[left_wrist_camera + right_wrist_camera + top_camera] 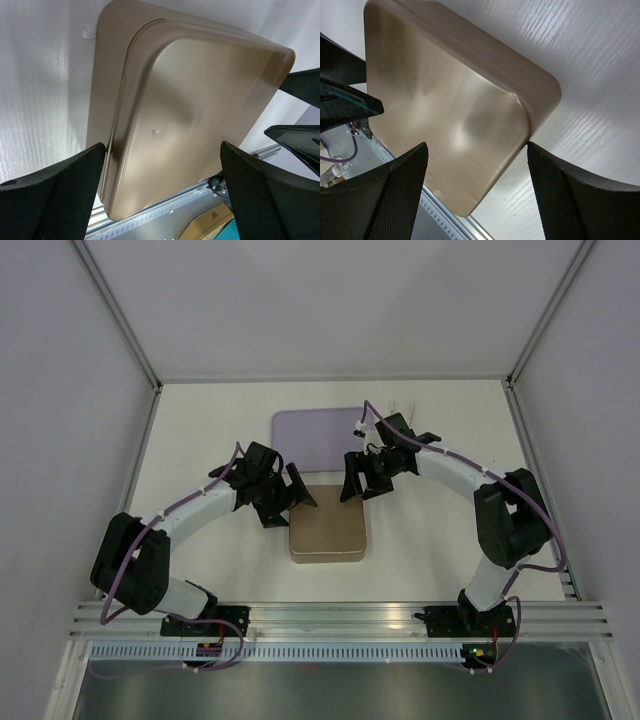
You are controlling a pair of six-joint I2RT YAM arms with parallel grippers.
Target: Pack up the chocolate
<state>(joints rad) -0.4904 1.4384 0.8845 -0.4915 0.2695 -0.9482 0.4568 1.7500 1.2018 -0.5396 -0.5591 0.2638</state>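
No chocolate shows in any view. A shut tan-gold box (327, 532) lies on the white table between my two arms; its lid fills the left wrist view (200, 100) and the right wrist view (445, 100). My left gripper (290, 495) hovers over the box's left side, open, its jaws (162, 148) wide with only the lid below them. My right gripper (357, 478) is above the box's far right corner, open (477, 146), and one fingertip (532, 150) is right beside the lid's corner.
A lavender tray (312, 435) lies just behind the box. Small white items (405, 406) sit near the back wall. An aluminium rail (340, 618) runs along the near edge. White walls enclose the table on three sides.
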